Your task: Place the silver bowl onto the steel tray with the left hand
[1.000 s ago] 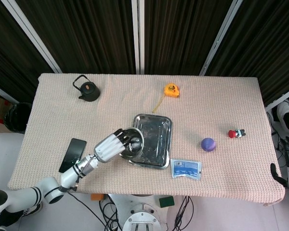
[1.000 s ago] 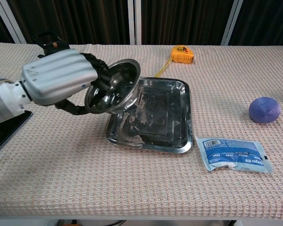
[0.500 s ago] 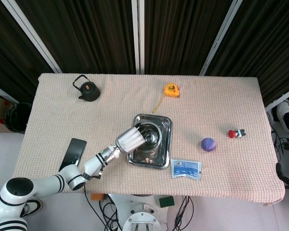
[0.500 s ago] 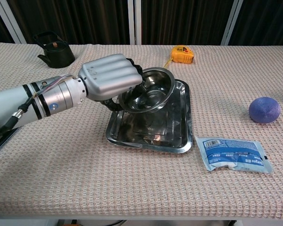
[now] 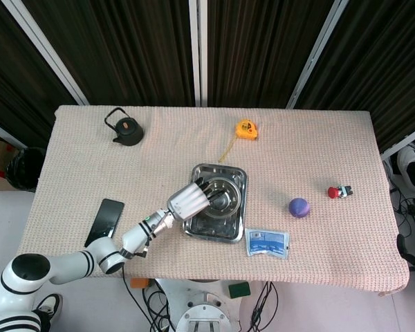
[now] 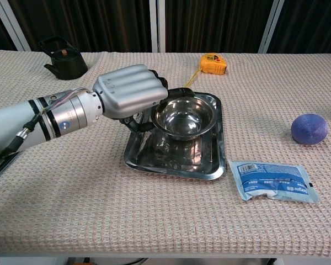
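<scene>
head view: left hand [image 5: 191, 199] open beside silver bowl [image 5: 222, 197], which rests upright on steel tray [image 5: 218, 211]; right hand barely in frame, state unclear | chest view: bowl level inside the tray; beige woven cloth covers desk [image 6: 154, 221], dark curtains behind

The left hand [image 6: 129, 91] was matte silver-grey with black fingers. The bowl [image 6: 185, 117] beside it shone mirror-silver, as did the steel tray [image 6: 174, 160] beneath it. The cloth [image 6: 154, 215] under both was beige waffle-weave. Beyond the hand's fingertips lay a yellow-orange tape measure [image 6: 213, 63]; further right, a purple ball [image 6: 309, 129].
</scene>
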`<act>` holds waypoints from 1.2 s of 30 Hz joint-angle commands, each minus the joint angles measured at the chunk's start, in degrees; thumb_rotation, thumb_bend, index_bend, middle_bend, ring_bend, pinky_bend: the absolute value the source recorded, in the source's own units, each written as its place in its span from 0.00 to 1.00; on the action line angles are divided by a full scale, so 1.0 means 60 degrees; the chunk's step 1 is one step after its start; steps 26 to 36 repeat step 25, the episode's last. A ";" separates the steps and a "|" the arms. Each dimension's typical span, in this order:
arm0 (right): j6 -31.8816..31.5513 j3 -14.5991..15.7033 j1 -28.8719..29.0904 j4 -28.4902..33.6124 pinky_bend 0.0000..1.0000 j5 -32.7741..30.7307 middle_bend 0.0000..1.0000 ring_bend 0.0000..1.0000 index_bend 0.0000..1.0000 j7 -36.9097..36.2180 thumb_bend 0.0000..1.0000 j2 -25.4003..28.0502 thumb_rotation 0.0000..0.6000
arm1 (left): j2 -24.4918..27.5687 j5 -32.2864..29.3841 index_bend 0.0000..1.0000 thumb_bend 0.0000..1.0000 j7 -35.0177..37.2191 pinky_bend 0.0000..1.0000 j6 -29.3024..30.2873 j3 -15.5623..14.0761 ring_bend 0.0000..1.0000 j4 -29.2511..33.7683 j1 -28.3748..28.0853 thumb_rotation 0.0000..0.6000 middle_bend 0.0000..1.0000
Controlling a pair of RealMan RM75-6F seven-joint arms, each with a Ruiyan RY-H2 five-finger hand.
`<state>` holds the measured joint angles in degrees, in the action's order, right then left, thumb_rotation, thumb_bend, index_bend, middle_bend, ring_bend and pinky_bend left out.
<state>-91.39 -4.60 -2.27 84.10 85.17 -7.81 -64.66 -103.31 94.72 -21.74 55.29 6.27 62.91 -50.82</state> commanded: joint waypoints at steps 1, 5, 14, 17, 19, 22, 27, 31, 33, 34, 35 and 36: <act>-0.0003 -0.0004 0.0001 0.0017 0.00 0.0013 0.00 0.00 0.00 0.0005 0.43 0.0011 1.00 | 0.0511 0.0085 0.08 0.29 -0.0221 0.32 0.0793 -0.0001 0.30 0.0761 0.0319 1.00 0.40; 0.0054 0.0025 0.0042 0.0058 0.00 0.0084 0.00 0.00 0.00 0.0067 0.43 0.0008 1.00 | 0.1805 0.0117 0.13 0.28 -0.0810 0.31 0.2340 -0.0031 0.28 0.2384 0.1284 1.00 0.36; 0.0410 0.0267 0.0167 -0.0351 0.00 0.0259 0.00 0.00 0.00 0.0340 0.43 -0.0380 1.00 | 0.4639 -0.1149 0.25 0.15 0.1060 0.25 0.4925 -0.1598 0.14 0.4126 0.4815 1.00 0.23; 0.0524 0.0254 0.0172 -0.0512 0.00 0.0110 0.00 0.00 0.00 0.0434 0.42 -0.0513 1.00 | 0.5246 -0.1653 0.20 0.11 0.1938 0.22 0.5040 -0.2163 0.10 0.4046 0.5698 1.00 0.16; 0.0570 0.0257 0.0179 -0.0574 0.00 0.0072 0.00 0.00 0.00 0.0451 0.40 -0.0570 1.00 | 0.5374 -0.1737 0.18 0.10 0.2303 0.22 0.5322 -0.2344 0.09 0.3837 0.6163 1.00 0.15; 0.0668 0.0317 0.0192 -0.0648 0.00 0.0071 0.00 0.00 0.00 0.0536 0.39 -0.0678 1.00 | 0.5275 -0.1700 0.17 0.08 0.2749 0.21 0.5843 -0.2464 0.09 0.3378 0.6793 1.00 0.14; 0.0743 0.0373 0.0220 -0.0659 0.00 0.0115 0.00 0.00 0.00 0.0610 0.39 -0.0776 1.00 | 0.5146 -0.1646 0.16 0.07 0.3063 0.20 0.6180 -0.2441 0.08 0.2968 0.7199 1.00 0.14; 0.0743 0.0373 0.0220 -0.0659 0.00 0.0115 0.00 0.00 0.00 0.0610 0.39 -0.0776 1.00 | 0.5146 -0.1646 0.16 0.07 0.3063 0.20 0.6180 -0.2441 0.08 0.2968 0.7199 1.00 0.14; 0.0743 0.0373 0.0220 -0.0659 0.00 0.0115 0.00 0.00 0.00 0.0610 0.39 -0.0776 1.00 | 0.5146 -0.1646 0.16 0.07 0.3063 0.20 0.6180 -0.2441 0.08 0.2968 0.7199 1.00 0.14; 0.0743 0.0373 0.0220 -0.0659 0.00 0.0115 0.00 0.00 0.00 0.0610 0.39 -0.0776 1.00 | 0.5146 -0.1646 0.16 0.07 0.3063 0.20 0.6180 -0.2441 0.08 0.2968 0.7199 1.00 0.14; 0.0743 0.0373 0.0220 -0.0659 0.00 0.0115 0.00 0.00 0.00 0.0610 0.39 -0.0776 1.00 | 0.5146 -0.1646 0.16 0.07 0.3063 0.20 0.6180 -0.2441 0.08 0.2968 0.7199 1.00 0.14; 0.0743 0.0373 0.0220 -0.0659 0.00 0.0115 0.00 0.00 0.00 0.0610 0.39 -0.0776 1.00 | 0.5146 -0.1646 0.16 0.07 0.3063 0.20 0.6180 -0.2441 0.08 0.2968 0.7199 1.00 0.14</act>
